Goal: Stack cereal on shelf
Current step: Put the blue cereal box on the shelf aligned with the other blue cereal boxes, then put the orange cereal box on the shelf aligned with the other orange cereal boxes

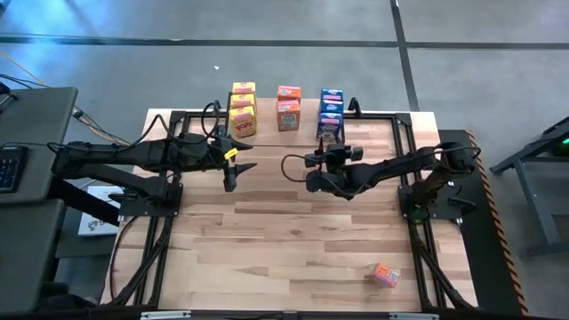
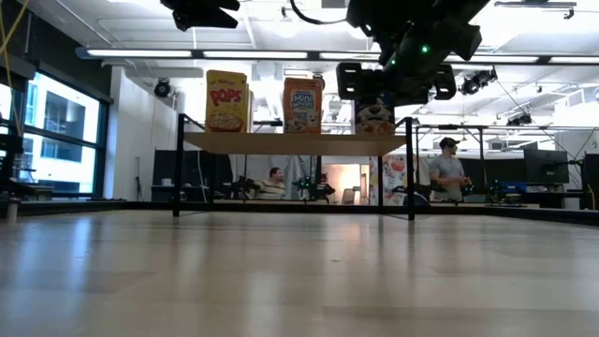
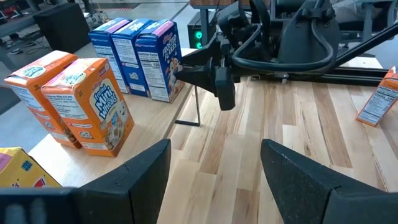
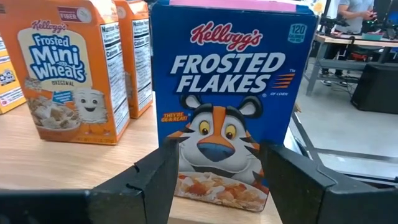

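From above, eight boxes already sit on the low plank shelf (image 1: 373,117) at twelve o'clock; one small orange cardboard cereal box (image 1: 385,275) lies alone on the desk (image 1: 293,240) at five o'clock, nearer the right arm, well behind its open, empty right pincer (image 1: 320,143).

From the left wrist, the left pincer (image 3: 214,163) gapes empty.

From the right wrist, the blue Frosted Flakes box (image 4: 230,106) stands just ahead, unheld.
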Action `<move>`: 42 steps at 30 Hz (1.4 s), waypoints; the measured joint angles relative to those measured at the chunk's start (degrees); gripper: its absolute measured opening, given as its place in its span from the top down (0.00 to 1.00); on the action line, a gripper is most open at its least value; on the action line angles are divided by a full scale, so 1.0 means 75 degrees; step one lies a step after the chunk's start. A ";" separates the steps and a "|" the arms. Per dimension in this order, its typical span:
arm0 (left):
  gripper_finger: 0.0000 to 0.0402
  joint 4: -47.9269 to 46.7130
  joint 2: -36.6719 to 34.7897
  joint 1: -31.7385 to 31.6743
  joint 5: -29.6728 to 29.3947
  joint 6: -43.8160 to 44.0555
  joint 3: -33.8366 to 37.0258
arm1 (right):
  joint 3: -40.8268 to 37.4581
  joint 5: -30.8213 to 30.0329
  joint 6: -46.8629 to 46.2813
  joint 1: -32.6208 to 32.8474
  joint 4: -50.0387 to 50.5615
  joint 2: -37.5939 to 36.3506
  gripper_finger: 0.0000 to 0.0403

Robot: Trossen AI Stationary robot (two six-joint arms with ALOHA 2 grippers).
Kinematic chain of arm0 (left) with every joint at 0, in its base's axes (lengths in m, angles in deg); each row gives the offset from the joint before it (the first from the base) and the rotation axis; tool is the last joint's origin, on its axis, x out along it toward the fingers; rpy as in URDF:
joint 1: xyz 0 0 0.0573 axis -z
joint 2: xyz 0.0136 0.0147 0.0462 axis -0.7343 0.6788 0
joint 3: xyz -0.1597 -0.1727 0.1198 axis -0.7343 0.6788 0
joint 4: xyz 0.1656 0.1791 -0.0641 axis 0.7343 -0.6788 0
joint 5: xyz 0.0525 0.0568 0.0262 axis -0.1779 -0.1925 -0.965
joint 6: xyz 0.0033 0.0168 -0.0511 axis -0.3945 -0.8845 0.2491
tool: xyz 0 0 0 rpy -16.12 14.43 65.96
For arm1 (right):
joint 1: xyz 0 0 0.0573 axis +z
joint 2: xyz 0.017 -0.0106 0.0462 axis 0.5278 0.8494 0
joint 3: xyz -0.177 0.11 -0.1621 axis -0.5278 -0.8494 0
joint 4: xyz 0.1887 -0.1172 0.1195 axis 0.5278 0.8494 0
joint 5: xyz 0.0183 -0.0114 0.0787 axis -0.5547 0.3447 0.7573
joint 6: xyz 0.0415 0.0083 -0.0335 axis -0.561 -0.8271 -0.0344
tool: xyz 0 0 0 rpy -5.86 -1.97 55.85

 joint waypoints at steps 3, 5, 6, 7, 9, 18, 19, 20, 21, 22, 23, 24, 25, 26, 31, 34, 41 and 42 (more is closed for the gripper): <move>0.40 0.0000 0.0000 -0.0001 -0.0001 0.0000 0.0000 | 0.0000 0.0003 0.0000 0.0014 0.0000 0.0000 0.46; 0.40 0.0001 0.0000 -0.0001 -0.0003 0.0000 0.0000 | 0.0000 0.0025 0.0000 0.0109 0.0013 -0.0038 0.46; 0.40 0.0000 0.0000 -0.0001 -0.0001 0.0000 0.0000 | 0.0000 0.0023 0.0000 0.0185 -0.0001 -0.0056 0.46; 0.40 0.0003 0.0000 -0.0003 -0.0002 0.0000 0.0000 | 0.0000 0.0025 0.0001 0.0265 0.0011 -0.0079 0.46; 0.40 -0.0003 0.0000 0.0000 -0.0001 0.0000 0.0000 | 0.0000 0.0023 0.0117 0.0434 0.0067 -0.0168 0.46; 0.40 -0.0006 0.0000 -0.0001 0.0000 0.0000 0.0000 | 0.0000 0.1783 0.1954 0.1175 0.0457 -0.1421 0.46; 0.40 -0.0009 0.0000 0.0000 0.0000 0.0000 0.0000 | 0.0000 0.2062 0.2011 0.1237 0.0612 -0.1613 0.46; 0.40 -0.0004 0.0000 -0.0002 0.0000 0.0000 0.0000 | 0.0000 0.2349 0.2048 0.1289 0.0704 -0.1787 0.46; 0.40 -0.0007 0.0000 -0.0001 -0.0003 0.0000 0.0000 | 0.0000 0.2645 0.2041 0.1347 0.0886 -0.1967 0.46; 0.40 -0.0009 0.0000 -0.0002 -0.0002 0.0000 0.0000 | 0.0000 0.2890 0.2018 0.1400 0.1116 -0.2149 0.46; 0.40 -0.0006 0.0000 -0.0003 -0.0003 0.0002 0.0000 | 0.0000 0.3151 0.1992 0.1449 0.1266 -0.2313 0.46; 0.40 -0.0006 0.0000 0.0000 -0.0002 0.0000 0.0000 | 0.0000 0.3443 0.1989 0.1507 0.1410 -0.2483 0.46; 0.40 -0.0006 0.0000 0.0000 -0.0001 0.0000 0.0000 | 0.0000 0.3742 0.1997 0.1559 0.1555 -0.2637 0.46; 0.40 -0.0006 0.0000 -0.0001 -0.0003 0.0000 0.0000 | 0.0000 0.4055 0.1998 0.1613 0.1631 -0.2774 0.46; 0.40 -0.0009 0.0000 -0.0002 -0.0003 0.0002 0.0000 | 0.0005 0.5225 0.1896 0.1940 0.2123 -0.3274 0.46; 0.40 -0.0006 0.0000 0.0000 0.0000 0.0000 0.0000 | 0.0391 0.5676 0.1317 0.2162 0.3220 -0.3372 0.46; 0.40 -0.0006 0.0000 -0.0001 -0.0002 0.0003 0.0000 | 0.1828 0.6658 -0.0246 0.2817 0.6104 -0.3118 0.46; 0.40 -0.0006 0.0000 0.0000 -0.0002 0.0003 0.0000 | 0.1980 0.6864 -0.0488 0.2895 0.6356 -0.3069 0.46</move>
